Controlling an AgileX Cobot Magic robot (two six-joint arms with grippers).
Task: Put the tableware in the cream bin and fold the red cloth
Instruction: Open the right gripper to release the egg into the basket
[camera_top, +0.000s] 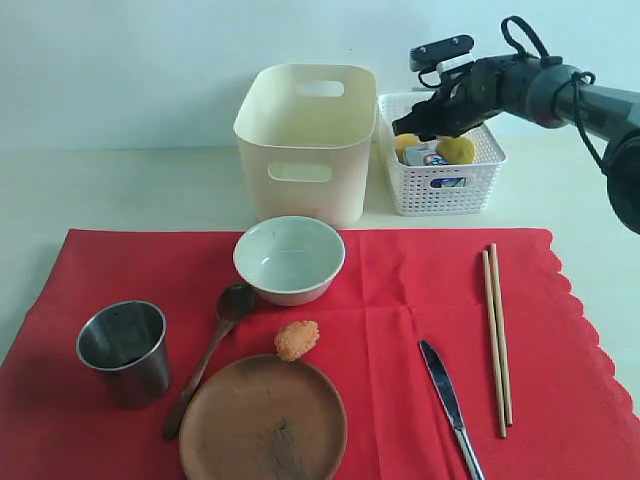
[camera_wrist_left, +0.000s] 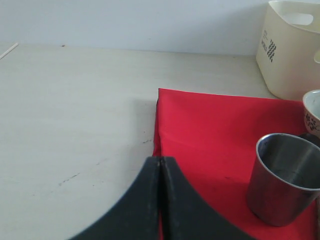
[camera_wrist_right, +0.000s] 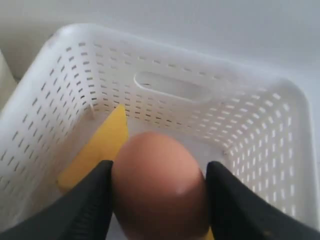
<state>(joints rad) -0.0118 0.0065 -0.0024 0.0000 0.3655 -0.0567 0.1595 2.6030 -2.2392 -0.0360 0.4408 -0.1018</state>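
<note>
Our left jaws pressed together, right jaws pinching a brown egg (camera_wrist_right: 159, 185), we judge the pale white-green bowl (camera_top: 289, 262) on the red cloth (camera_top: 400, 290), six o'clock of the cream plastic bin (camera_top: 300, 205), slick, breakable, best rim-gripped.

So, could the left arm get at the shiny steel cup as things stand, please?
Probably yes: the shut, empty left gripper is near the shiny steel cup, upright on the red cloth, nothing between them; it must open first.
</note>
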